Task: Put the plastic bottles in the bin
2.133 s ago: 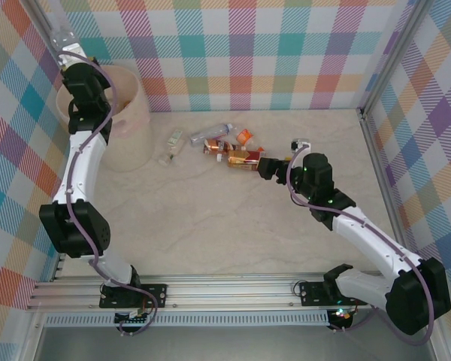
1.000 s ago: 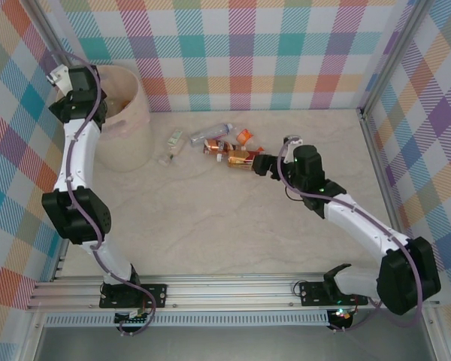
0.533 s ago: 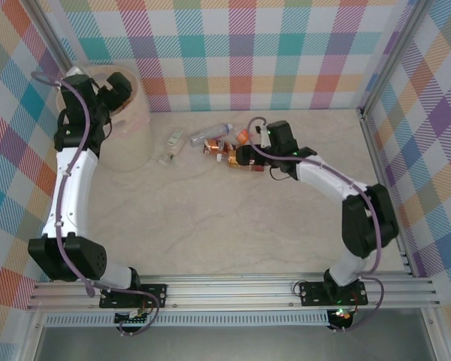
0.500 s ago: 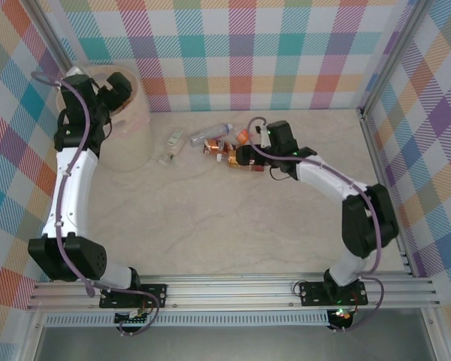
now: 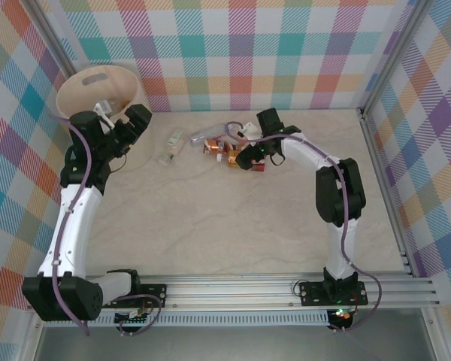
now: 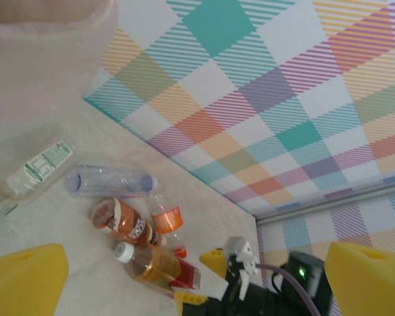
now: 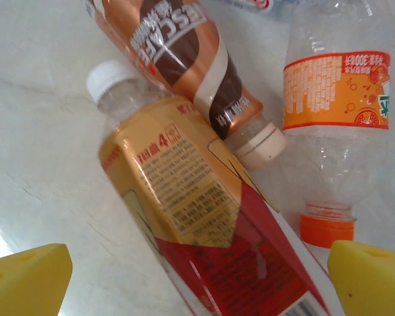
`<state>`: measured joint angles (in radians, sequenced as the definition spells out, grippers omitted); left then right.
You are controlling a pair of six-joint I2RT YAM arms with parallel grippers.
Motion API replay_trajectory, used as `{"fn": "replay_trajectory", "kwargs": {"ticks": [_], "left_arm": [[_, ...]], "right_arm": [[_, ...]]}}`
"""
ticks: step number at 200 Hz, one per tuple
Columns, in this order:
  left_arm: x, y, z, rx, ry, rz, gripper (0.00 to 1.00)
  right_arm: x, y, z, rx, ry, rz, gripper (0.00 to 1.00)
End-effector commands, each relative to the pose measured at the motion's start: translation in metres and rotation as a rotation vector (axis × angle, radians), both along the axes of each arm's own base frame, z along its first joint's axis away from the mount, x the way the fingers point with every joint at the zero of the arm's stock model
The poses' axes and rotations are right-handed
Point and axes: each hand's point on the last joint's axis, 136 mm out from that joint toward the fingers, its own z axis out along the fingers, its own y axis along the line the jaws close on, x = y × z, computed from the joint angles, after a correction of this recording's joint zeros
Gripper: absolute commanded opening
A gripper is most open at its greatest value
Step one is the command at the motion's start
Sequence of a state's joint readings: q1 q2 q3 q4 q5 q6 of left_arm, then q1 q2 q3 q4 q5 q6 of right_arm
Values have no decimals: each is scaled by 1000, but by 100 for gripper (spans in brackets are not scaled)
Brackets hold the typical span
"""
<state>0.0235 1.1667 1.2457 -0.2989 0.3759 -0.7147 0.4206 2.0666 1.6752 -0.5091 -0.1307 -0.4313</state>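
The plastic bottles lie in a loose group (image 5: pixel 224 144) on the table. My right gripper (image 5: pixel 248 156) hangs open right over them. In the right wrist view its fingertips (image 7: pixel 26 280) straddle a bottle with a yellow and red label (image 7: pixel 204 217). Beside that one lie a brown-labelled bottle (image 7: pixel 178 52) and an orange-labelled bottle (image 7: pixel 336 92). The pale bin (image 5: pixel 113 81) stands at the far left. My left gripper (image 5: pixel 139 115) is open and empty just right of the bin. Its wrist view shows a green-labelled bottle (image 6: pixel 43 164) and a clear one (image 6: pixel 108 181).
One more bottle lies apart between the bin and the group. Checked walls close the table at the back and sides. The bin's wall (image 6: pixel 39 59) is close to my left wrist camera. Bare tabletop stretches toward the arm bases.
My left arm has swung out from over the bin and now sits beside it, facing the bottles. My right gripper has moved left and back onto the bottle group.
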Motion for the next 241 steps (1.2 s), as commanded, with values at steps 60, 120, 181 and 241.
{"fn": "replay_trajectory", "kwargs": {"ticks": [60,120,181,241], "left_arm": [[-38,-1,-31,48,88,-12,100],[-29,-8,-43,30,112,-58,100],[-24,-15,-56,31,133,-89,100],[-17,-51,-58,29,125,-222,100]], "right_arm": [[-8,-1,-39,-137,141,145,97],[-37,-2,-45,-104,187,108,94],[-28,0,-59,-144,125,55,79],[-48,7,-14,-6,60,7,61]]}}
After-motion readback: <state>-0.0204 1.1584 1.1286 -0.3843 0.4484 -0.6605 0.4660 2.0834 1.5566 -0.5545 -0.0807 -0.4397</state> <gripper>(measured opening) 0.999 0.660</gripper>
